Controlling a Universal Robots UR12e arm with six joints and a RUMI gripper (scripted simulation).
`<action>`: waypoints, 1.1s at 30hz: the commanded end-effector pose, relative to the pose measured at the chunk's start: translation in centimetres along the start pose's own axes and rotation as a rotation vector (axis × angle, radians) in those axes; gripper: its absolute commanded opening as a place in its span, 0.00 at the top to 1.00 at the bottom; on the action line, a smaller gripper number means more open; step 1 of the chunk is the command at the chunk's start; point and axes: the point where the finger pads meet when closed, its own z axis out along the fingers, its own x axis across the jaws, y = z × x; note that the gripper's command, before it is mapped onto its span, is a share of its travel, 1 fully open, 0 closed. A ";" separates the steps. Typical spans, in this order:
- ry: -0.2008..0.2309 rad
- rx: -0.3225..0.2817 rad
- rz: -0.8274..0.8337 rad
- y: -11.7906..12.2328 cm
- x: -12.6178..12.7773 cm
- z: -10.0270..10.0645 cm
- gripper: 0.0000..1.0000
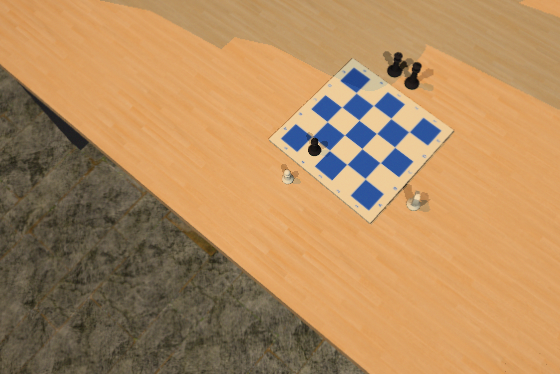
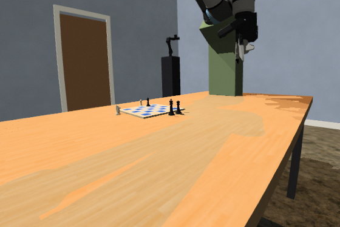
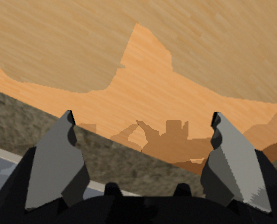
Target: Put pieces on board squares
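Observation:
My gripper (image 2: 240, 60) (image 3: 142, 112) is open and empty, high above the table, well away from the board (image 1: 370, 216). The black king (image 1: 412, 76) (image 2: 171, 107) and black queen (image 1: 395, 65) (image 2: 178, 107) stand upright close together beside the board's upper-right edge in the top view. The white pawn (image 1: 287, 177) (image 2: 141, 102) stands off the lower-left edge. The white knight (image 1: 414, 202) (image 2: 118, 110) stands off the lower-right edge. A black pawn (image 1: 314, 147) (image 2: 147, 102) stands on the cream square beside the left corner's blue square. The edge labels are too small to read surely.
The wooden table (image 1: 200, 129) (image 2: 91, 154) carries the board; its long edge runs diagonally below left of the board in the top view. The green arm pedestal (image 2: 221, 72) stands at the table's far end. A black stand (image 2: 170, 76) with a small arm is behind the table.

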 end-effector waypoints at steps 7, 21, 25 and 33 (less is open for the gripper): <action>0.020 -0.003 -0.033 -0.4 -0.1 0.8 0.00; 0.089 -0.017 -0.140 -1.9 -0.6 3.4 0.00; 0.123 -0.028 -0.192 -2.7 -0.8 4.6 0.00; 0.206 -0.068 -0.319 -5.1 -1.2 7.4 0.00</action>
